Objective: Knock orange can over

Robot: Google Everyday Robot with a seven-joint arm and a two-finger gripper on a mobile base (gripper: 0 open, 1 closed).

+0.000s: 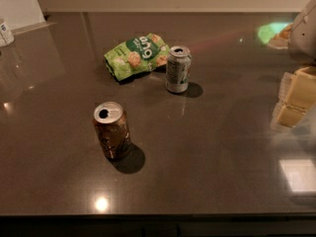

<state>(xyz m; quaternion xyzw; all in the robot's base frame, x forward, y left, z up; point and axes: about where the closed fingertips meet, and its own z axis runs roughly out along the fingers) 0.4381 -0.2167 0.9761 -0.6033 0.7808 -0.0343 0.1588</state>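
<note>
orange can (112,132): upright on the bench (212,152), left of centre and toward the near edge; silver top faces up with the mouth hole open; dark orange-brown patterned sides; its shadow falls to the right and front
hand (295,98): at the far right edge of the view, over the bench, pale yellow and partly cut off by the frame; well apart from the orange can; cannot tell whether it is spread or pressed together
arm (303,33): grey casing above the hand in the upper right corner, mostly out of view
silver-and-green can (177,69): upright, farther back and to the right of the orange can, well apart from it; nearer to the hand than the orange can is
in the way: the silver-and-green can stands back from the straight line between hand and orange can
green snack bag (137,55): lying flat behind the orange can; its right end just beside the silver-and-green can, touching or not I cannot tell
white container (5,32): at the upper left edge, partly cut off, well apart from both cans
green glow (271,31): a bright patch on the bench at the far right, near the arm
</note>
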